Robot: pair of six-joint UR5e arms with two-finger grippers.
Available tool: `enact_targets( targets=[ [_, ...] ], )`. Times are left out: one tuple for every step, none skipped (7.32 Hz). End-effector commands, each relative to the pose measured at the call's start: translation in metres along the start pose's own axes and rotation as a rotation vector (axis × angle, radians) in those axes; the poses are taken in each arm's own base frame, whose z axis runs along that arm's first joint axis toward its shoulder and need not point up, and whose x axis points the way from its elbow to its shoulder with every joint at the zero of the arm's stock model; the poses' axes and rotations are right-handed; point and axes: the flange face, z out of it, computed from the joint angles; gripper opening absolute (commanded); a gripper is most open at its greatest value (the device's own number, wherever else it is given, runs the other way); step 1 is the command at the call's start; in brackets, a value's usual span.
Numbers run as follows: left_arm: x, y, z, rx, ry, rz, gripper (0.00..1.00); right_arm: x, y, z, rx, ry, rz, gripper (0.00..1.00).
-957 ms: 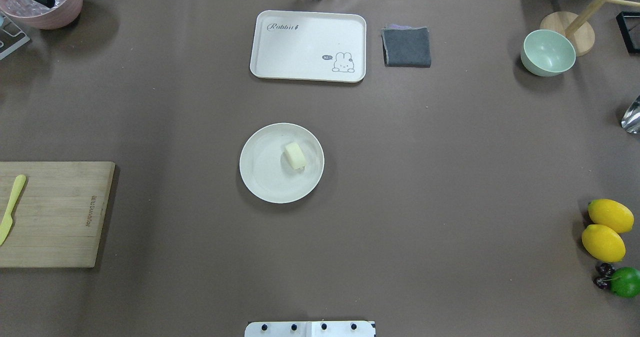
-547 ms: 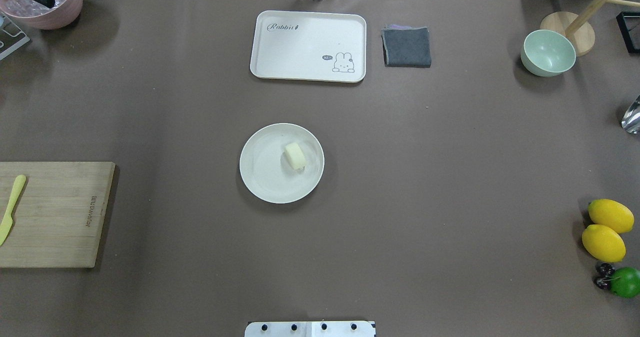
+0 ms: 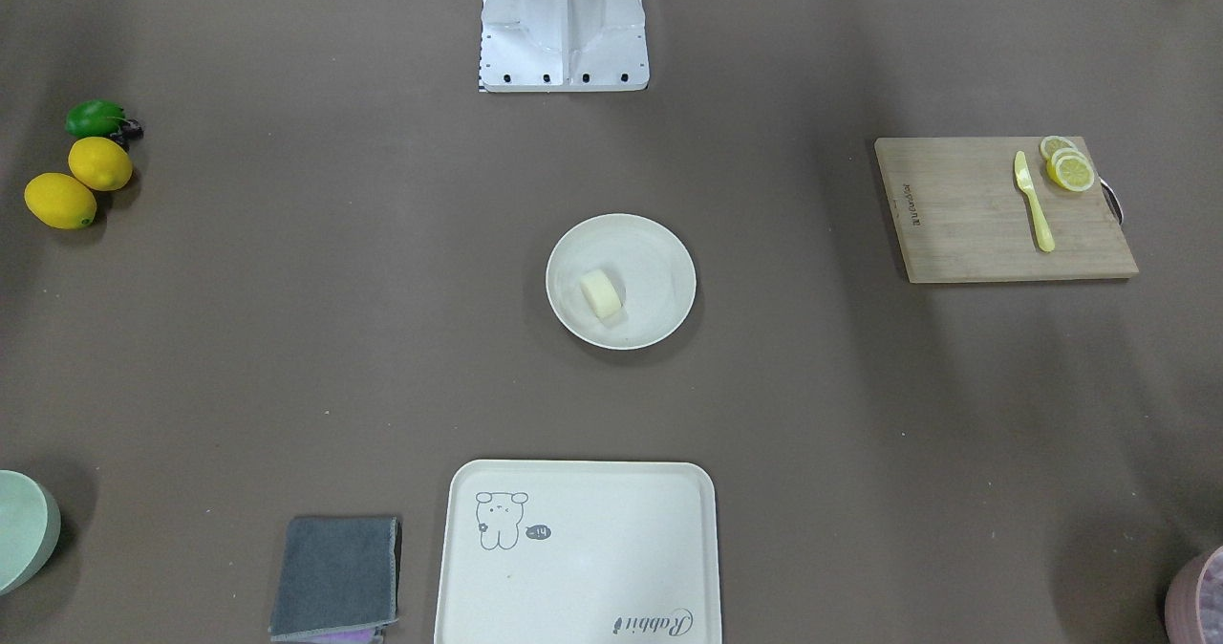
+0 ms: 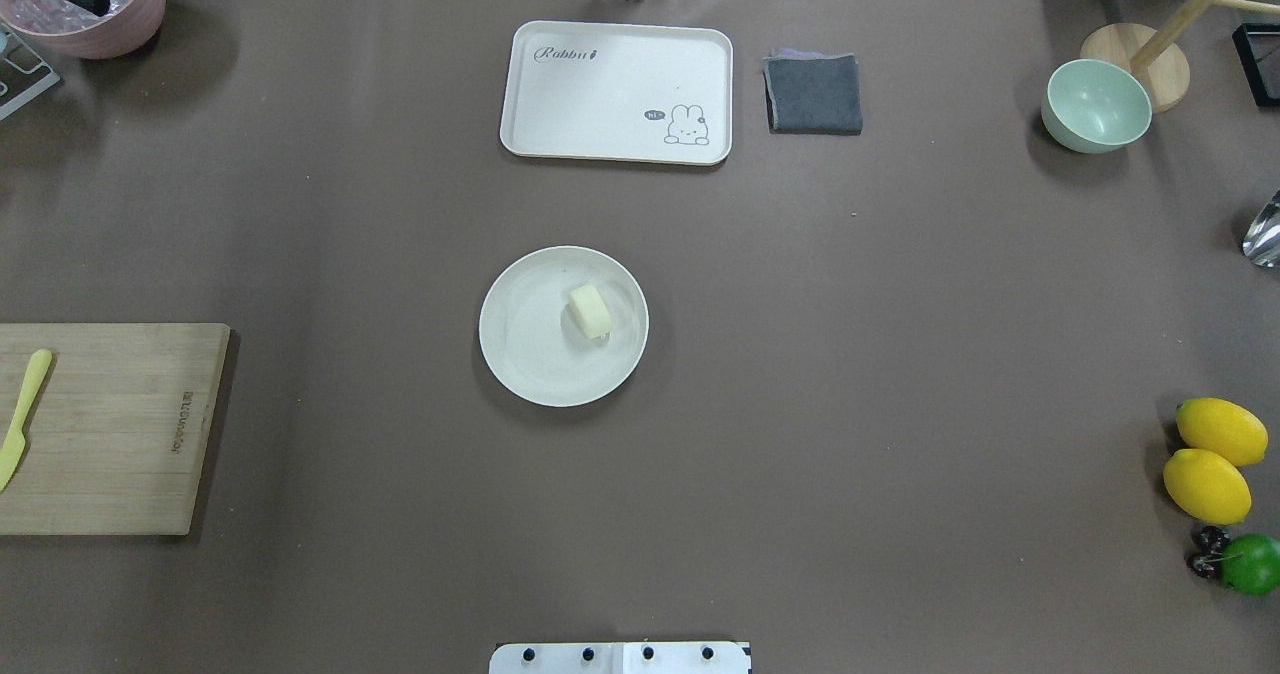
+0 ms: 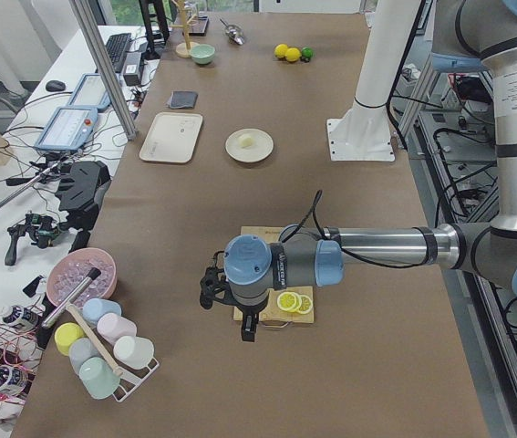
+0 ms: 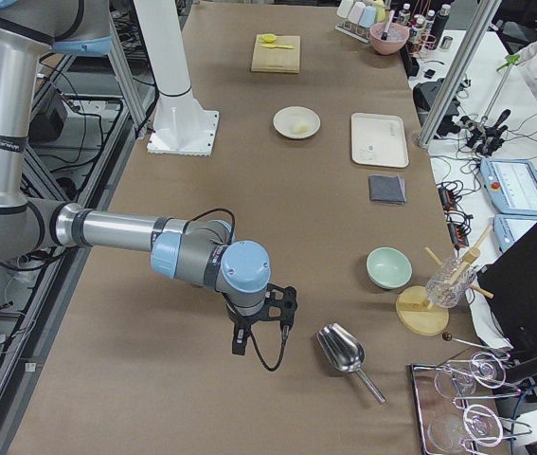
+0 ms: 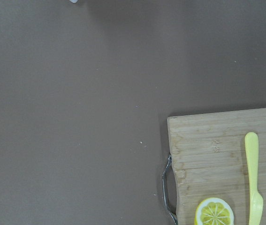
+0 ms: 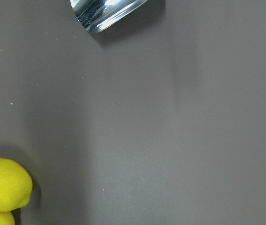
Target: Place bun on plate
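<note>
The bun (image 4: 590, 312), a small pale cream lump, lies on the round cream-white plate (image 4: 520, 354) at the table's middle, a little toward the plate's right side. The front-facing view shows the same bun (image 3: 602, 293) on the plate (image 3: 659, 243). No gripper appears in the overhead or front-facing views. The left arm's wrist (image 5: 249, 274) hovers over the cutting board's end, far from the plate. The right arm's wrist (image 6: 240, 275) hangs near a metal scoop. I cannot tell whether either gripper is open or shut.
A cream tray (image 4: 615, 91), a grey cloth (image 4: 813, 94) and a green bowl (image 4: 1095, 106) sit at the far side. A cutting board (image 4: 110, 429) with a yellow knife (image 4: 22, 416) lies left. Two lemons (image 4: 1210, 459) and a lime (image 4: 1250, 564) lie right.
</note>
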Motion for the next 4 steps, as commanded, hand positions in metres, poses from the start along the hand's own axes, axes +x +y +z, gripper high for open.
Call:
enact_targets(
  targets=[
    [-0.002, 0.0017, -0.0009, 0.022, -0.027, 0.022, 0.97, -0.0007, -0.0006, -0.0004, 0.001, -0.003, -0.001, 1.0],
    [-0.0024, 0.0032, -0.0001, 0.022, -0.025, 0.021, 0.97, -0.0007, -0.0006, -0.0004, 0.001, -0.004, -0.001, 1.0],
    [-0.0024, 0.0032, -0.0001, 0.022, -0.025, 0.021, 0.97, -0.0008, -0.0007, -0.0004, 0.002, -0.005, -0.001, 1.0],
    [0.0006, 0.0012, -0.0033, 0.029, -0.025, 0.031, 0.97, -0.0016, -0.0004, 0.0012, -0.003, -0.005, -0.011, 1.0]
  ],
)
